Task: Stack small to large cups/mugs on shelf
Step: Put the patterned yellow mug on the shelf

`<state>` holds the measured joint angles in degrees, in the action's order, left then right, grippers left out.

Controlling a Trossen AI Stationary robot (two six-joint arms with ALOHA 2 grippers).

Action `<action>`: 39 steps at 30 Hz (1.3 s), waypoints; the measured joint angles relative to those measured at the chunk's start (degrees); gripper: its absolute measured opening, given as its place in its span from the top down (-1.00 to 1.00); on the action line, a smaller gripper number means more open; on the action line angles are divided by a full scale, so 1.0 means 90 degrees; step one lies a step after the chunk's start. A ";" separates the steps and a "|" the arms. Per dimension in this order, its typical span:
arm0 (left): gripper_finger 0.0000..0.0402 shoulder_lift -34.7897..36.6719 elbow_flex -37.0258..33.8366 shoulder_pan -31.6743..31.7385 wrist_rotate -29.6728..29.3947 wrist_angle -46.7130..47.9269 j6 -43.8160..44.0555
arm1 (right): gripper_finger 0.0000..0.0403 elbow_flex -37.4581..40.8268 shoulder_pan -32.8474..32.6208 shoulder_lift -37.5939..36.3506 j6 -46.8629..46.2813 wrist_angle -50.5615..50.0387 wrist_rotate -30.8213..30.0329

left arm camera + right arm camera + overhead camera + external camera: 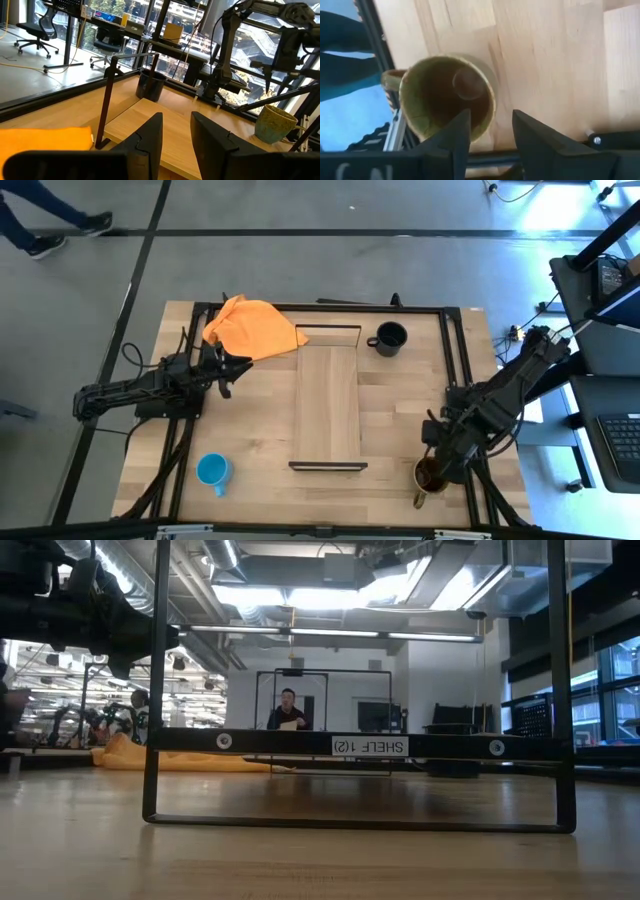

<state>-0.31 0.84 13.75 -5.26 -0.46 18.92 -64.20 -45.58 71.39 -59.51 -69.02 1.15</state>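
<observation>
The brown-olive mug (430, 476) stands upright on its base near the table's near right corner, dark inside facing up (447, 95). My right gripper (441, 463) hovers over it, open, pointing down; in the right wrist view (491, 131) one finger stands over the mug's opening and the other outside its wall. The left wrist view shows this gripper still above the mug (275, 125). The black mug (388, 338) stands by the shelf's far right corner. The blue mug (212, 471) sits near the near left edge. The shelf (327, 405) lies mid-table. My left gripper (243, 365) waits open beside the orange cloth.
An orange cloth (250, 326) lies crumpled at the far left of the table, just beyond my left gripper. Dark metal frame rails (455, 370) run along the table's sides. The shelf's near end rail (360, 825) fills the low view. A person (288, 710) stands far behind the table.
</observation>
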 joint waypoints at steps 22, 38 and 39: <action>0.53 -0.0001 -0.0001 -0.0002 0.0001 -0.0001 0.0000 | 0.27 0.0000 -0.0221 0.1069 -0.0540 0.0275 -0.0131; 0.53 -0.0001 0.0000 -0.0002 0.0000 -0.0001 0.0000 | 0.27 0.0000 -0.0219 0.1665 -0.0718 0.0257 -0.0185; 0.53 -0.0001 0.0000 -0.0001 0.0000 0.0001 0.0000 | 0.27 0.0000 -0.0219 0.1690 -0.0719 0.0248 -0.0187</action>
<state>-0.31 0.84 13.74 -5.26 -0.45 18.92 -64.20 -47.55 86.60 -65.98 -66.79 -0.52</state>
